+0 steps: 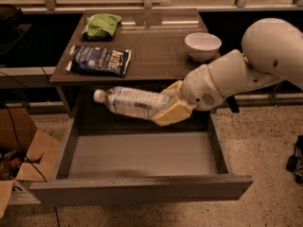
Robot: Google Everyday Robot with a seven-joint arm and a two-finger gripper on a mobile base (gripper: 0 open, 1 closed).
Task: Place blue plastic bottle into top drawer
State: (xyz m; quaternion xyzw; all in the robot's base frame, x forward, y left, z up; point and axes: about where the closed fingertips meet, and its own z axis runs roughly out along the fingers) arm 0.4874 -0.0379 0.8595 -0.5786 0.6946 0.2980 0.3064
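My gripper (pixel 163 109) is shut on the blue plastic bottle (pixel 130 102), a pale clear bottle with a white cap. I hold it lying sideways, cap pointing left, in the air above the back of the open top drawer (pixel 142 154). The drawer is pulled far out from under the table (pixel 151 51). Its light grey floor shows nothing in it. My white arm (pixel 246 70) reaches in from the right.
On the table are a dark blue chip bag (pixel 99 60), a green bag (pixel 100 25) and a white bowl (pixel 202 45). A cardboard box (pixel 21 160) stands on the floor at the left of the drawer.
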